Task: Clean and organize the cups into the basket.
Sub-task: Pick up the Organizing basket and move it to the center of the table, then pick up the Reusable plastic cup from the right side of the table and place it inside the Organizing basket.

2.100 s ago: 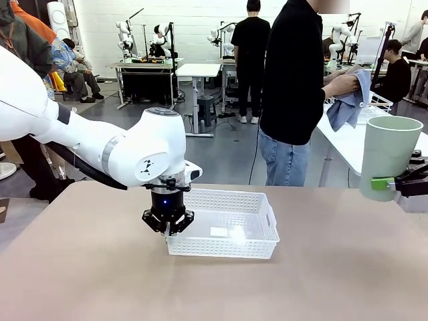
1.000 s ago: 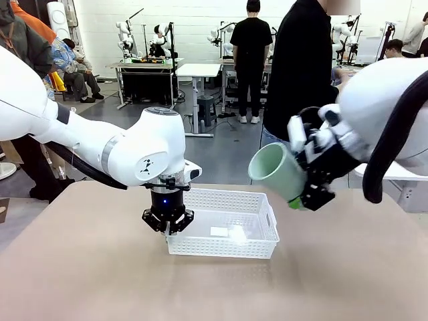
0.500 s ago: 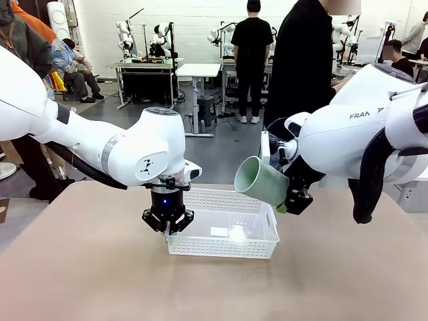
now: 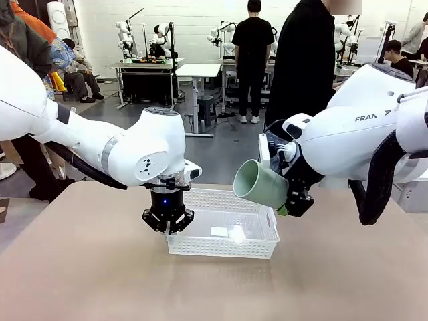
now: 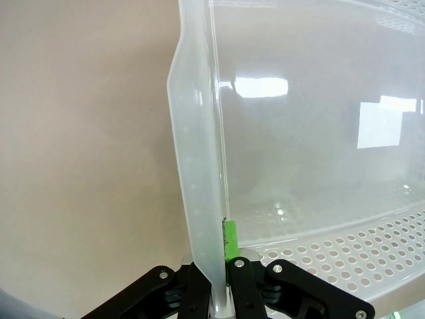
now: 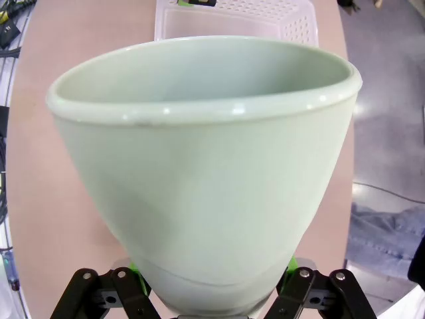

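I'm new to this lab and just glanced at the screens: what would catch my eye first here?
The pale mint green cup stands out, held tipped on its side in the air by the right gripper, above the right end of the white basket, its mouth turned toward the robot's left. The left gripper is clamped shut on the basket's left wall. A person in black stands at the far side.
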`<state>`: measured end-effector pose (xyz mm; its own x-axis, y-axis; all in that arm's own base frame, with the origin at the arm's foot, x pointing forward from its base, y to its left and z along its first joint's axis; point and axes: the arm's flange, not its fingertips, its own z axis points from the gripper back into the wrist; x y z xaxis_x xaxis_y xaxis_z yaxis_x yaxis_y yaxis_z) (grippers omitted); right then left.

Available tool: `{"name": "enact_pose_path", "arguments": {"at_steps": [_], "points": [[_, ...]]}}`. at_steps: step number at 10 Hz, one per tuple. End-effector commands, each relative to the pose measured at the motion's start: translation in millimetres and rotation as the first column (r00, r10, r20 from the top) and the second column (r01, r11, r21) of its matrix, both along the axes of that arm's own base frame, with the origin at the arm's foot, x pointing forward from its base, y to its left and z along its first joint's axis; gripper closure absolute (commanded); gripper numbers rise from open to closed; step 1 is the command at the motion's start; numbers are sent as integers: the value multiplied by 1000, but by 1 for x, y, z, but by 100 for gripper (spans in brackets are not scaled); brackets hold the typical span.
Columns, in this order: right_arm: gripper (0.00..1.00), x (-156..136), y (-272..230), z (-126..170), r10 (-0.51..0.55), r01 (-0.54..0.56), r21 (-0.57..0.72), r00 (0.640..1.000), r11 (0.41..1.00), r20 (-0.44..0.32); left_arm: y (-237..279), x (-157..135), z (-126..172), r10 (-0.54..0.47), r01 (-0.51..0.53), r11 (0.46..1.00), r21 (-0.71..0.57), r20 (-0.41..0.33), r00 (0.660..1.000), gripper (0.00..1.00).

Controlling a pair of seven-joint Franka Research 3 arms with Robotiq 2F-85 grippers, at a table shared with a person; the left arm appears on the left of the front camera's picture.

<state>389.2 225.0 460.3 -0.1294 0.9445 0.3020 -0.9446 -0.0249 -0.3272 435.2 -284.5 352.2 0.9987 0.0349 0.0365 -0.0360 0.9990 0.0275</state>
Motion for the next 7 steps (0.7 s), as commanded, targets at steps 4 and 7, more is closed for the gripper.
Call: {"name": "enact_pose_path", "arguments": {"at_steps": [4,7], "points": [[20,-3,60,5,-32,10,-171,991,985,-129,-1,-1,-2,-2,2,1000,5,-2,1000,100],[20,12,79,-8,-98,37,-278,973,960,-209,-1,-1,-2,-2,2,1000,5,-2,1000,100]]}}
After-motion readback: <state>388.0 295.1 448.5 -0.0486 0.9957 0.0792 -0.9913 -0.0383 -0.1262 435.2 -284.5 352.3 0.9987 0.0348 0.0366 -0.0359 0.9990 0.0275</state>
